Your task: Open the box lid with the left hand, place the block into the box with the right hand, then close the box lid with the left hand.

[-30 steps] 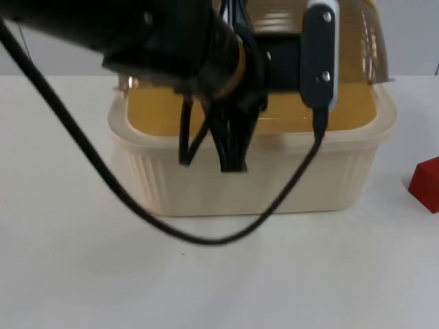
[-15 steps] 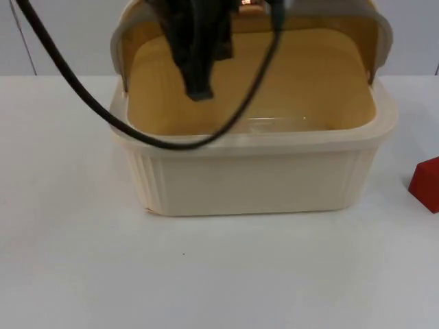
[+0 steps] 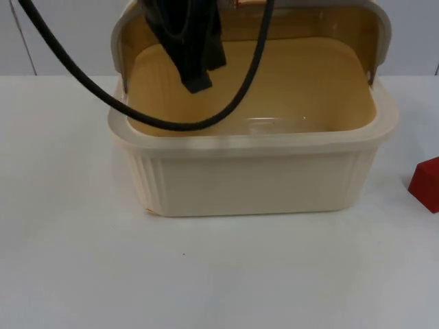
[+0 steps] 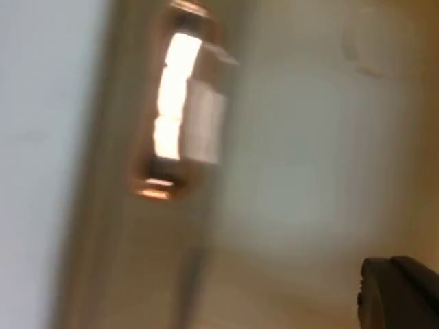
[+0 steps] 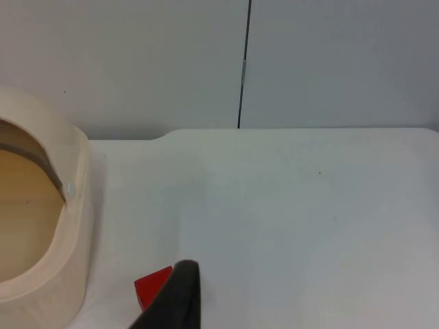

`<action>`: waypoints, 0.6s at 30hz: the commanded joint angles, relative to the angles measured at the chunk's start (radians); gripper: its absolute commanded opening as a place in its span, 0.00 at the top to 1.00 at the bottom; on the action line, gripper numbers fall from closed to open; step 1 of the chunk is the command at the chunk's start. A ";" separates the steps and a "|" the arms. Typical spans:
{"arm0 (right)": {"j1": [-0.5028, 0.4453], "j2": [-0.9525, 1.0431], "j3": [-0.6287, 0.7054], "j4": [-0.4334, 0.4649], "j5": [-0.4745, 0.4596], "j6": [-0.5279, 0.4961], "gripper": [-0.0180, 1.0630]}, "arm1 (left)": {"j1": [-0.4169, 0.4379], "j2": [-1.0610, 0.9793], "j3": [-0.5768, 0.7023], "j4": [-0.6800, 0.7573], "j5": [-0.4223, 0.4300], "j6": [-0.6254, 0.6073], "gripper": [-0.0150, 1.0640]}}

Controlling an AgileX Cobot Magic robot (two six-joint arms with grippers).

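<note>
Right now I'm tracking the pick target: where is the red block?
In the top view, the red block sits on the table's right edge, beside the open box.

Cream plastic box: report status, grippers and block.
Cream plastic box open, lid raised at the back. Left gripper over the box interior. Right gripper waits beside the red block, on the table right of the box.

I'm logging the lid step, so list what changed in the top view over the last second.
The left arm, which stretched across the cream box, has drawn up and back; the left gripper now hangs over the box's rear left. The lid has swung further up, baring the yellow inside. The box and the red block at its right lie unmoved, and the right arm waits.
</note>
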 commanded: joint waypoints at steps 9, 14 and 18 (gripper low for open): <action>-0.003 -0.003 -0.005 -0.004 -0.009 -0.007 0.01 | -0.002 -0.161 -0.011 -0.237 0.067 -0.046 0.99; -0.003 -0.003 -0.005 -0.004 -0.009 -0.005 0.01 | 0.025 -0.277 -0.018 -0.328 -0.056 -0.041 0.99; -0.003 -0.003 -0.005 -0.002 -0.009 -0.005 0.01 | 0.093 -0.357 -0.018 -0.481 -0.166 -0.050 0.99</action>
